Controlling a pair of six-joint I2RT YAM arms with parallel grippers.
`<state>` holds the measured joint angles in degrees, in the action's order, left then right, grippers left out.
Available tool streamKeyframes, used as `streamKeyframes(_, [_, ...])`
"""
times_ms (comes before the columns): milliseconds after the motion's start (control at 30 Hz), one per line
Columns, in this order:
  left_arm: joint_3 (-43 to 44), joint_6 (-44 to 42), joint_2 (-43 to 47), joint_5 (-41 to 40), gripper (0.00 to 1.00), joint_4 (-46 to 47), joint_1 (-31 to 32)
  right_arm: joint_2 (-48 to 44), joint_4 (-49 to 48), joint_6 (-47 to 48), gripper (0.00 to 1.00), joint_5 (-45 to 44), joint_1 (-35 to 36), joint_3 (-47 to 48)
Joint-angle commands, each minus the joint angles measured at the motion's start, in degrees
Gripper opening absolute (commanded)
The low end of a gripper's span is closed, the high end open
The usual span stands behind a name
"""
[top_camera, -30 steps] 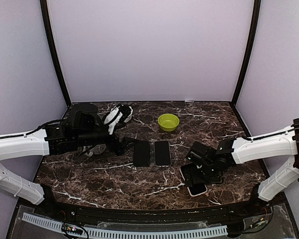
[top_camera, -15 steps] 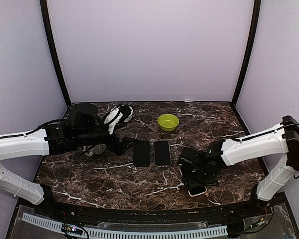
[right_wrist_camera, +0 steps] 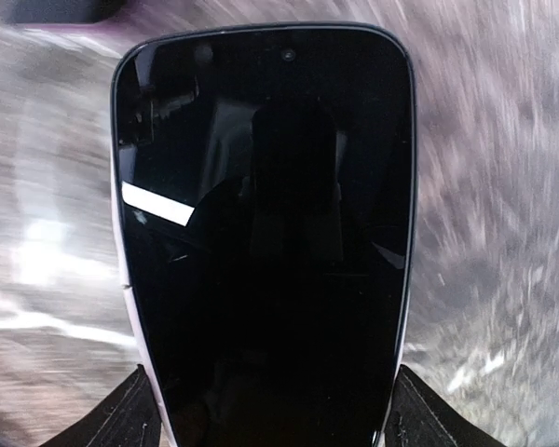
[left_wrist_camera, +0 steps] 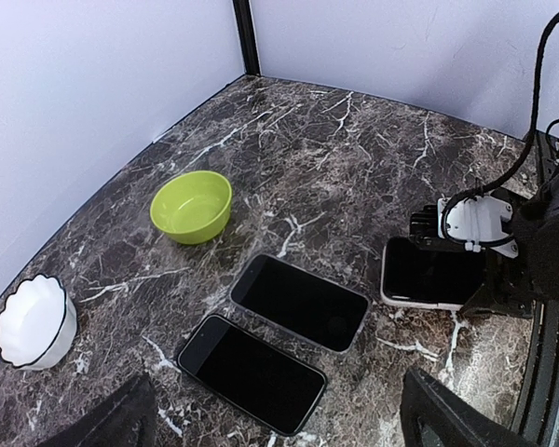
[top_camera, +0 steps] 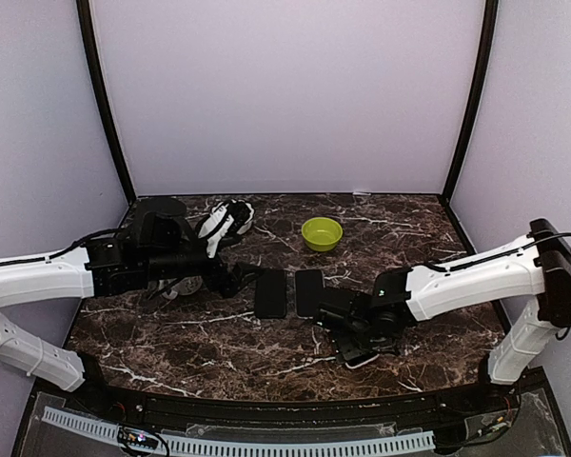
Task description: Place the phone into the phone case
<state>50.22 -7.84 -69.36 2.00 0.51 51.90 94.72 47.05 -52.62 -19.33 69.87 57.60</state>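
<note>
Closest to us, the right pincer (right_wrist_camera: pixel 272 414) is low over the dark marble desk (top_camera: pixel 428 238). Its two fingers (right_wrist_camera: pixel 130 419) press on the long sides of the phone (right_wrist_camera: pixel 265 214), so this pincer is clamped on the phone. The phone lies flat between the fingers with its black glass side up. It has a pale rim. We cannot tell if it rests on the desk or is lifted a little. The desk around it looks smeared in the right wrist view.

A bit further on, just to the left of the right pincer, two flat black things lie side by side on the desk. They are the right slab (top_camera: pixel 309 291) and the left slab (top_camera: pixel 270 293), with a thin gap between them. The right slab is near the phone but does not touch it. We cannot tell which slab is the phone case.

The left pincer (top_camera: pixel 240 278) hangs high just left of the left slab, with its tips pointing at it. Its fingers (left_wrist_camera: pixel 102 424) are wide apart and hold nothing.

Further back, past the slabs, a green bowl (top_camera: pixel 322 233) stands upright, well apart from both pincers. A white bowl (left_wrist_camera: pixel 35 321) with a wavy rim stands behind the left pincer.
</note>
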Motion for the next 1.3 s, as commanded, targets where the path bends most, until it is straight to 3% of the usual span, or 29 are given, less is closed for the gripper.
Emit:
streamKeyframes(0, [-1.67,2.14,3.17,4.20,0.92,3.51,-0.31,-7.70,-15.22,8.06,0.11,-13.53,5.59,5.98])
streamKeyframes(200, [-8.62,12.49,8.78,14.89,0.92,17.59,-0.36,-8.65,-42.51,24.31,0.10,-27.17,11.77,6.62])
streamKeyframes(300, [-11.31,16.72,11.53,14.30,0.93,23.53,-0.33,-6.86,-52.06,29.70,0.08,-28.98,12.54,7.24])
streamKeyframes(467, [-16.97,19.80,15.96,9.60,0.90,33.32,-0.33,-3.90,-59.05,36.13,0.07,-28.77,13.53,10.20])
streamKeyframes(700, [-15.82,18.88,14.10,9.74,0.56,31.00,-0.35,-1.02,-60.76,42.18,0.06,-28.35,15.15,13.41])
streamKeyframes(767, [-15.88,19.06,14.05,10.34,0.42,31.25,-0.31,-0.77,-60.84,43.11,0.06,-28.29,15.29,13.58])
streamKeyframes(867, [-16.16,19.02,14.31,11.82,0.09,31.91,-0.35,-1.14,-61.25,43.57,0.05,-28.13,15.29,13.12])
streamKeyframes(933, [-16.24,18.92,14.42,12.19,0.01,32.01,-0.36,-1.73,-61.79,43.98,0.05,-28.16,15.30,12.45])
streamKeyframes(1033, [-16.29,18.32,14.51,13.24,0.00,32.07,-0.36,-3.20,-62.16,44.82,0.08,-27.79,15.30,11.27])
streamKeyframes(1067, [-16.29,18.22,14.52,13.44,0.00,32.02,-0.37,-3.77,-62.11,45.14,0.13,-27.22,15.30,10.77])
streamKeyframes(1100, [-16.22,17.92,14.56,13.99,0.00,32.01,-0.38,-4.59,-61.89,45.60,0.24,-26.41,15.28,10.25])
streamKeyframes(1200, [-15.98,16.39,15.07,16.28,0.00,31.50,-0.31,-8.72,-59.23,46.89,0.73,-24.06,15.03,8.09])
streamKeyframes(1267, [-15.64,14.58,15.62,19.46,0.00,30.92,-0.34,-13.59,-55.84,47.34,0.96,-19.07,13.77,5.75])
